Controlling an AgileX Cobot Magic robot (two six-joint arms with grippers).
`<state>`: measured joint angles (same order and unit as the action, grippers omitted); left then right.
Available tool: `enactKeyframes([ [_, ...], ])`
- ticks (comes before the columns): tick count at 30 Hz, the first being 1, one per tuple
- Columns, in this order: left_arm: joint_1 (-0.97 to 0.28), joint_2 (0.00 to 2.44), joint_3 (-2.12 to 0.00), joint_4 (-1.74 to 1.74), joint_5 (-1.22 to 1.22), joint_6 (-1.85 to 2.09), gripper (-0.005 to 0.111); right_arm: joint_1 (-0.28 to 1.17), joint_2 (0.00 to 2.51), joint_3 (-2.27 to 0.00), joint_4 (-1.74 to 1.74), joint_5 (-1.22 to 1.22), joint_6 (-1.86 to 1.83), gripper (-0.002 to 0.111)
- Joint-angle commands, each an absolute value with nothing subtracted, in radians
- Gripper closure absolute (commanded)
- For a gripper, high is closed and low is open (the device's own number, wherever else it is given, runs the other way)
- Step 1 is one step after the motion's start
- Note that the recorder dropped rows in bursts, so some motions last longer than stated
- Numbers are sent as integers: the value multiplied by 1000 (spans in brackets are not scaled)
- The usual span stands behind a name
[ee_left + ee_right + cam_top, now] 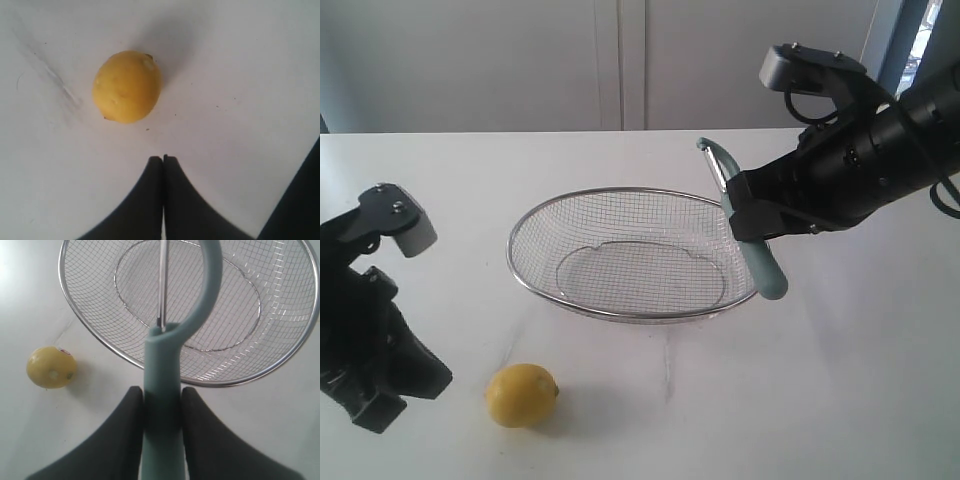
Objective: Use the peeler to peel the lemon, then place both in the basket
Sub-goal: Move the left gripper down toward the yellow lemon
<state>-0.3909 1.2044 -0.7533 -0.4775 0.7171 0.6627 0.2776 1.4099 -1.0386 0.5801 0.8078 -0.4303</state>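
L gripper (pixel 163 160): both black fingers are pressed flat together with nothing between them, hanging over the white tabletop (pixel 840 390). The small round yellow lemon (pixel 522 395) sits on that table just ahead of the shut tips and apart from them. From the ext cam it's left of centre, in front of the wide oval silver wire-mesh basket (pixel 535 250) and clear of its rim. As far as I can see, the skin looks whole.

R gripper (pixel 750 215): fingers are clamped on the slim peeler with the pale teal-blue plastic handle and curved metal-bladed head (pixel 767 272), one pad on each side of the handle. The peeler is tilted, head up and handle end down. In the ext cam it's at the basket's right rim, and its lower end overlaps the rim in the pic. I can't tell whether it touches. On the R wrist cam the curved head and blade arch over the basket's mesh bottom, w/ the lemon off to one side outside the rim.
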Motion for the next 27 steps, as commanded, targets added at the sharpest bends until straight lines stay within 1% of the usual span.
enactKeyframes([
  [1, -425, 1235, -758, -505, 726, 715, 107, 269, 1408, -1046, 584, 803, -443, 108],
  [8, -444, 1294, -758, -504, 718, 862, 107, 269, 1408, -1046, 584, 803, -443, 108],
  [12, -444, 1317, -758, -499, 658, 879, 107, 269, 1408, -1046, 584, 803, -443, 108],
  [18, -444, 1335, -758, -493, 631, 1027, 107, 269, 1408, -1046, 584, 803, -443, 108],
  [22, -446, 1348, -758, -493, 586, 1030, 107, 269, 1408, -1046, 584, 803, -443, 108],
  [27, -500, 1351, -758, -378, 555, 992, 107, 269, 1408, -1046, 584, 803, -443, 108],
])
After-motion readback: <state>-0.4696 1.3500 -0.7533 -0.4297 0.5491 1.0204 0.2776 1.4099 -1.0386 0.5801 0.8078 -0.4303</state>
